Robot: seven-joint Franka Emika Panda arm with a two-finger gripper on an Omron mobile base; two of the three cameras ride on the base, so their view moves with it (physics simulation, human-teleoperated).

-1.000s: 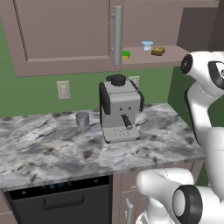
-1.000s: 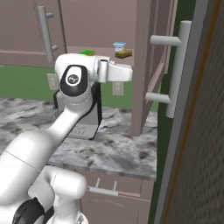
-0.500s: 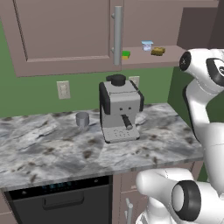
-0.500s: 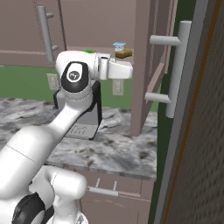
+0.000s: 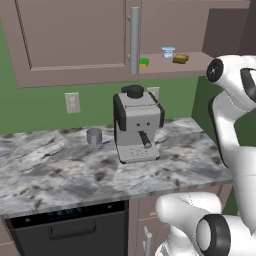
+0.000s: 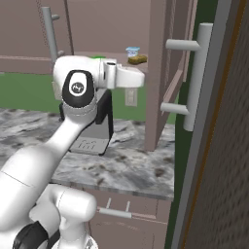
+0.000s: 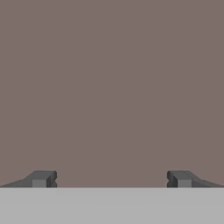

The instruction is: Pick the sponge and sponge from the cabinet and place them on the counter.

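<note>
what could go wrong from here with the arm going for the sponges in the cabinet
The hand view faces a flat mauve surface with the jaws spread, so the gripper may bump a cabinet panel. The white cup stands right beside the tan sponge and could get knocked. The green sponge sits partly behind the door handle.

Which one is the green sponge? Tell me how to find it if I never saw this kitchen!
Look above the coffee machine to the mauve-brown cabinet and its open shelf. Three small things sit in a row there: the green sponge is nearest the long grey handle, then a white cup, then the tan sponge. It is the only bright green block, with a yellow layer.
</note>
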